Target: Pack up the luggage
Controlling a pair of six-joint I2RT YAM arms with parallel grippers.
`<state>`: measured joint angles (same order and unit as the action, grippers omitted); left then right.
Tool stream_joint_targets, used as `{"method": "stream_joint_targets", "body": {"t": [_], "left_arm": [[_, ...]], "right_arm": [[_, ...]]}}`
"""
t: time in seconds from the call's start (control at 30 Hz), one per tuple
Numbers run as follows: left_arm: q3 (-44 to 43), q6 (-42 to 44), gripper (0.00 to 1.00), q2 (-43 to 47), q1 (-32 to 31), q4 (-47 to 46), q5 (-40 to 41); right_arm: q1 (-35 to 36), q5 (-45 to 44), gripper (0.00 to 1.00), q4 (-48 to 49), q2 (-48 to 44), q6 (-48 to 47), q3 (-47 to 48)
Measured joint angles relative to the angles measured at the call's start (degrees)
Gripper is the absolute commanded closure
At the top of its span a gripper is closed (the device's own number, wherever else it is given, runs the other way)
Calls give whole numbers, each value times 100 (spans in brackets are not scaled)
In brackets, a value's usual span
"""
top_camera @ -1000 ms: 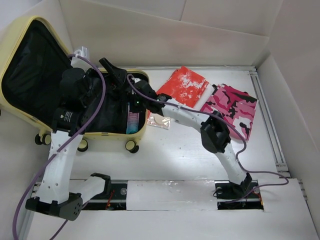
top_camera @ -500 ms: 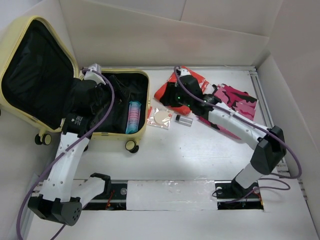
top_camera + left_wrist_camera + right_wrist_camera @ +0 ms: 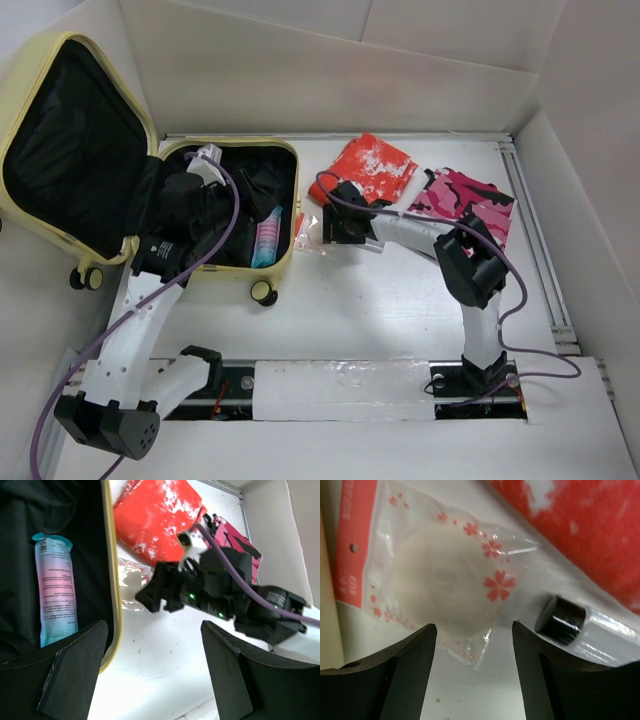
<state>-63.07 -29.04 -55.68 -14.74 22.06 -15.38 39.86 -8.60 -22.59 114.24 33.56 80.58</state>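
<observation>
Luggage (image 3: 230,270) lies open, lid (image 3: 70,130) leaning left, wheels (image 3: 262,292) toward the near edge; both jaws wide.

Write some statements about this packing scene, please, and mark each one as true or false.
1. The luggage lies open. True.
2. The pink-and-blue tube lies outside the luggage. False: it lies inside it.
3. The right gripper is open above the clear flower-print packet. True.
4. The black-capped bottle is held by the right gripper. False: it lies on the table beside the packet.
5. The left gripper is shut. False: it is open and holds nothing.
</observation>
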Motion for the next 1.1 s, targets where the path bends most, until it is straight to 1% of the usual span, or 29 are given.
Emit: {"method": "stream_joint_targets", "body": {"t": [0.1,0.13,0.17,0.23,0.27,0.3,0.4,0.5,0.6,0.73,0.8,0.87,0.97,1.0,1.07,1.1], "left_arm": [[28,-20,28,57,-66,-13,-94],[50,-24,28,72,-85,-24,-109],[72,-33,28,83,-107,-22,-118],[74,-39,28,85,-131,-17,-125],[74,-35,28,85,-133,-17,-118],[72,-35,28,85,-133,-17,-116],[-11,9,28,44,-136,39,-48],[-348,68,28,-107,-136,101,37],[-802,105,28,-278,-136,87,74],[-1377,129,28,-428,-136,61,92],[-1633,138,28,-463,-136,59,98],[-1884,142,28,-487,-136,96,120],[-2291,136,28,-501,-136,164,232],[-2404,136,28,-501,-136,184,264],[-2634,133,28,-494,-136,203,341],[-2715,136,28,-490,-136,201,361]], "right_arm": [[-2,-13,40,81,229,96,282],[-2,-15,46,109,289,142,308],[-2,-22,63,131,343,190,308],[-4,-59,80,210,385,299,310],[-4,-68,97,247,391,363,310],[-2,-87,100,267,391,411,308],[-2,-173,100,304,361,551,249],[15,-291,100,306,24,592,-98],[59,-516,100,-59,-697,566,-452],[109,-758,100,-310,-1818,426,-452],[136,-778,100,-321,-2253,367,-352],[184,-723,100,-306,-2457,286,-120],[345,-387,100,-243,-2131,225,619],[420,-181,95,-208,-1864,223,964],[586,271,73,20,-1250,256,1628],[658,551,48,46,-892,275,2035]]}}
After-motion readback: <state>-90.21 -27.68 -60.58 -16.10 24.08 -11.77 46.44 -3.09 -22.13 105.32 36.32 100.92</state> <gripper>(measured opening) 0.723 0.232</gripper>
